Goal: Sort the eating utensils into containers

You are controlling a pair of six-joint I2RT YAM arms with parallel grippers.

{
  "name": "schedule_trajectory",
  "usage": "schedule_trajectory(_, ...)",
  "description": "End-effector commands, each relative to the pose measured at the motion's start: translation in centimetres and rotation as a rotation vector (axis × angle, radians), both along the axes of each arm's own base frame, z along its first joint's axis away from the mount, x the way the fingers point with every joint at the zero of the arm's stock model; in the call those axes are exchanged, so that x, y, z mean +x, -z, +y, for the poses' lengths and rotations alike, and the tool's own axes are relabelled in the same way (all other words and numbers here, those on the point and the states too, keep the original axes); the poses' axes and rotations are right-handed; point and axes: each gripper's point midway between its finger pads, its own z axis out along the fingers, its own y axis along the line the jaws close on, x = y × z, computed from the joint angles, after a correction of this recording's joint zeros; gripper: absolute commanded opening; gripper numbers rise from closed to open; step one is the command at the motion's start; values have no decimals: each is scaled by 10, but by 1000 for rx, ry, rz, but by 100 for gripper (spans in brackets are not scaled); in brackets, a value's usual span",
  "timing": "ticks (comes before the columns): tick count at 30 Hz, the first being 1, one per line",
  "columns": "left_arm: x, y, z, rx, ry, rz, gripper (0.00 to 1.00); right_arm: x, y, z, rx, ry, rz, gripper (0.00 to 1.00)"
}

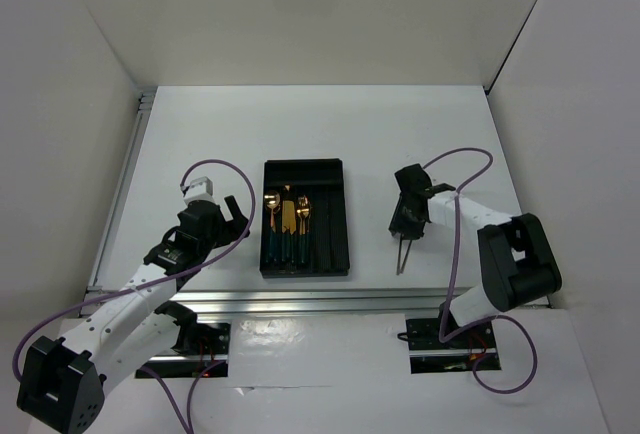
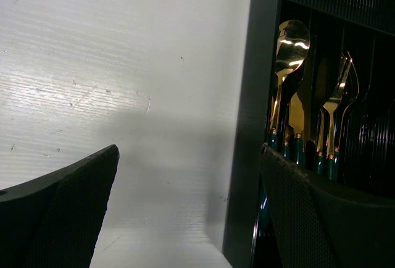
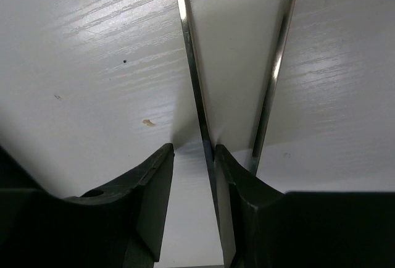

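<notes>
Green-handled utensils (image 1: 287, 222) with gold heads lie side by side in the left lanes of the black tray (image 1: 336, 219), which sits mid-bench (image 1: 450, 124) with its long compartments running from near edge to far edge; its right lanes look bare from above. Two thin silver sticks are the only items outside, on the bench toward the right edge, their long axes also running near to far. The right hand (image 1: 405, 234) is directly over their far ends, so the right arm is plainly the nearer one, and the tray lies to that hand's left. The left hand (image 1: 237, 220) waits just off the tray's left wall. From the left wrist, the left hand (image 2: 188, 154) is spread wide and holds nothing, with the tray wall (image 2: 253, 95) beside its right finger and a spoon (image 2: 290, 52), a knife (image 2: 297, 117) and a fork (image 2: 336, 107) beyond. From the right wrist, the silver sticks show as two slim bars closing toward the near edge. The right hand (image 3: 192, 150) is narrowly parted around one bar, which sits against the right finger with a gap left to the other finger (image 3: 154, 188), so I judge it not yet gripped.
</notes>
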Motion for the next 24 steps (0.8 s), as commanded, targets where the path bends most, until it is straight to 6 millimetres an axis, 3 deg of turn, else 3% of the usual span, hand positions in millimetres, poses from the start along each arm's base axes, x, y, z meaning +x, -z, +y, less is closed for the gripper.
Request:
schedule_trajectory(1,6,-4,-1,-7,1,-28,100,2,9,-1,-8,1,5,40)
schedule_trajectory(3,6,-4,-1,-7,1,-28,100,1,11,-3,-19,4,11,36)
schedule_trajectory(6,6,-4,-1,-7,1,-28,100,-2,20,-4,-25,12,42,21)
schedule_trajectory(7,6,-4,-1,-7,1,-28,100,-4,25,-5,-31,12,61,16)
schedule_trajectory(8,6,-4,-1,-7,1,-28,100,-6,27,-5,-32,21,71,2)
schedule_trajectory(10,6,-4,-1,-7,1,-28,100,-11,30,-8,-70,24,104,0)
schedule_trajectory(12,6,-4,0,-2,-7,-30,100,-6,21,2,-86,13,90,0)
schedule_trajectory(14,6,-4,0,-2,-7,-30,100,-7,5,8,-107,-10,81,0)
schedule_trajectory(15,6,-4,0,-2,-7,-30,100,2,-11,26,-87,-40,36,0)
schedule_trajectory(20,6,-4,0,-2,-7,-30,100,18,-81,65,-21,-118,-125,0)
schedule_trajectory(22,6,-4,0,-2,-7,-30,100,21,-103,84,9,-175,-172,0)
schedule_trajectory(24,6,-4,0,-2,-7,-30,100,19,-111,95,14,-217,-186,0)
